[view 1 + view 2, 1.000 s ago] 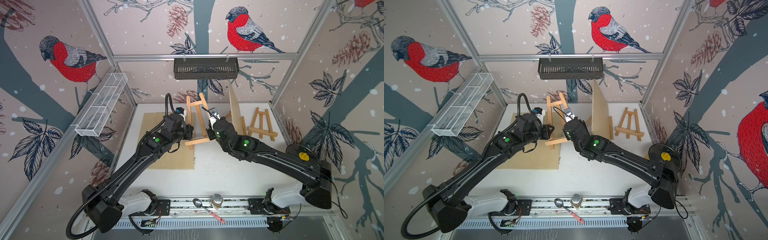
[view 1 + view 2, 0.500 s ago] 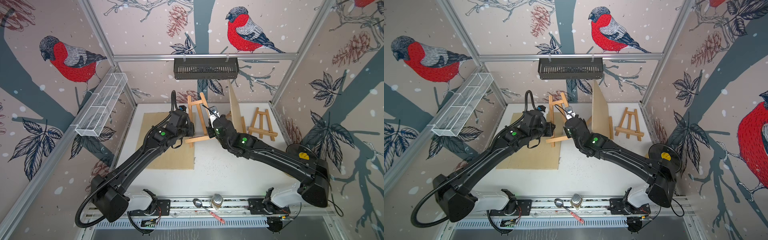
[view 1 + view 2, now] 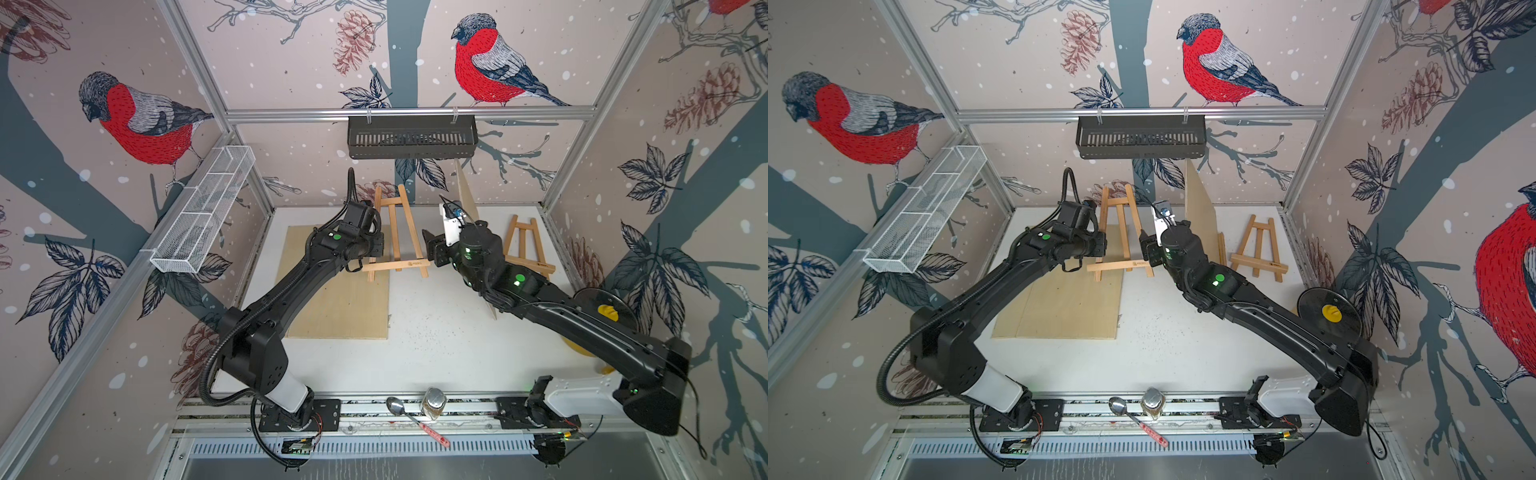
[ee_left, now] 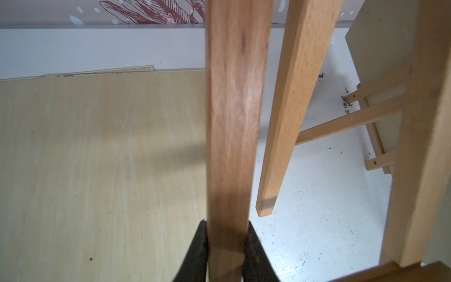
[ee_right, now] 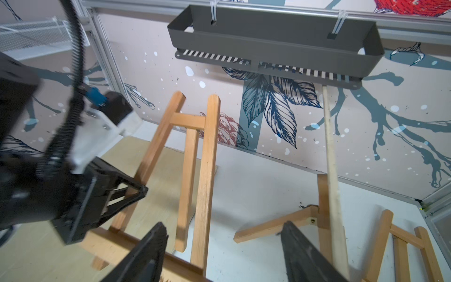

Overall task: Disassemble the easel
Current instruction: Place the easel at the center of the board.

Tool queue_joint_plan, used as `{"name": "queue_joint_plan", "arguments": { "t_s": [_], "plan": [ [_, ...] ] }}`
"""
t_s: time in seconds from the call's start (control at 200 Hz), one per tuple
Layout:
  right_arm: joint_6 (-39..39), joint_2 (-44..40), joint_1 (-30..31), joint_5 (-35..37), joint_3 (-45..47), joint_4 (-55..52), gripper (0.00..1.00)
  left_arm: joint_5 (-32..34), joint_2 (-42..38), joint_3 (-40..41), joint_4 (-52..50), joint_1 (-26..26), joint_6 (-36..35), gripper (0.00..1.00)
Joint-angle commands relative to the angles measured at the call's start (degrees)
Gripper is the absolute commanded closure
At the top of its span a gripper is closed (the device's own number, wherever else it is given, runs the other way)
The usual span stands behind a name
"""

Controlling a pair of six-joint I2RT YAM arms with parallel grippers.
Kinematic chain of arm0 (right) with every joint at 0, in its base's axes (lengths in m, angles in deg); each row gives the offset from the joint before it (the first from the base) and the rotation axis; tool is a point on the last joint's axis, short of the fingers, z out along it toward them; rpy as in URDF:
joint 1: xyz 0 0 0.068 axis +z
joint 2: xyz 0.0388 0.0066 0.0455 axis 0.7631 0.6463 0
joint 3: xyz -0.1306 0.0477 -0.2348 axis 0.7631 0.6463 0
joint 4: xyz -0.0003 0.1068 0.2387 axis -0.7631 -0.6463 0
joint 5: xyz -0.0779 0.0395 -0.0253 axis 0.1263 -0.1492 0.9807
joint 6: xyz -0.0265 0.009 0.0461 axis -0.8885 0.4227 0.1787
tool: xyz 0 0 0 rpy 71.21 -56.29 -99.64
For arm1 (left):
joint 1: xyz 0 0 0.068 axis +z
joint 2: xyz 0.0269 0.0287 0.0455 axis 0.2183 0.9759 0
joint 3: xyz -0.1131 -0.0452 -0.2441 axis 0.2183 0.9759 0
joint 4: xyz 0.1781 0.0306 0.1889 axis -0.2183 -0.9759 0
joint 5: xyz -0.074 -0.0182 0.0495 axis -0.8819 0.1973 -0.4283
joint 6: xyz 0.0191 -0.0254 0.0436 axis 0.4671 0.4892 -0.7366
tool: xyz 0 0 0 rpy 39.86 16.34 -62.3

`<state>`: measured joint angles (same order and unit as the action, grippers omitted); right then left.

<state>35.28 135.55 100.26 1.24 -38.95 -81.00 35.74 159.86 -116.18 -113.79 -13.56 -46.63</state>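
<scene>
1. Left of the plywood board [image 3: 336, 299], up on the side wall, you've got a white wire basket [image 3: 203, 208].
2. Over the board's far right corner, your left gripper [image 4: 225, 244] is pinched tight on the easel [image 3: 395, 265]. Both fingers [image 4: 199, 246] press against the front leg on that arm's side, low down just above the ledge bar.
3. Easel is upright at the board's far right edge, with its ledge bar sticking out past that edge. Can't tell whether its feet touch down.
4. Just right of the board, your right gripper [image 5: 224, 227] sits beside the easel's other front leg, jaws spread wide and gripping nothing.
5. Further right of the board you've got an upright panel [image 3: 467, 195], then a second easel [image 3: 525, 245] well apart from the board.
</scene>
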Motion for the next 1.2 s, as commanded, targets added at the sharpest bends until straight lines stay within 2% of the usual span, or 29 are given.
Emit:
{"name": "queue_joint_plan", "arguments": {
  "t_s": [0.0, 0.17, 0.255, 0.36, 0.52, 0.725, 1.196],
  "plan": [
    [-0.95, -3.99, -0.25, -4.55, 0.33, 0.83, 0.26, -5.1, 5.36, -4.41, 0.77, 1.53, -3.94, 0.93],
    [-1.92, -12.38, -0.6, -8.99, 2.29, 1.61, 0.28, -5.48, 18.81, -18.64, -9.57, 1.74, -4.91, 0.95],
    [-1.77, -16.88, -0.78, -12.25, 4.07, 3.56, 0.29, -6.6, 23.6, -22.79, -9.94, 1.74, -5.15, 0.95],
    [-1.82, -20.98, -0.94, -13.31, 5.41, 4.56, 0.29, -4.62, 28.34, -28.49, -11.43, 1.83, -5.19, 0.95],
    [-2.3, -22.3, -2.15, -10.3, 6.17, 3.39, 0.3, -4.23, 35.41, -38.39, -14.76, 2.18, -5.58, 0.95],
    [-1.57, -21.4, -4.67, -11.65, 7.06, 2.95, 0.3, -3.79, 44.84, -49.17, -19.96, 2.35, -6.69, 0.95],
    [-0.86, -20.3, -8.02, -13.37, 8.2, 3.33, 0.29, -8.2, 50.63, -49.54, -16.8, 3.85, -6.06, 0.95]
  ]
}}
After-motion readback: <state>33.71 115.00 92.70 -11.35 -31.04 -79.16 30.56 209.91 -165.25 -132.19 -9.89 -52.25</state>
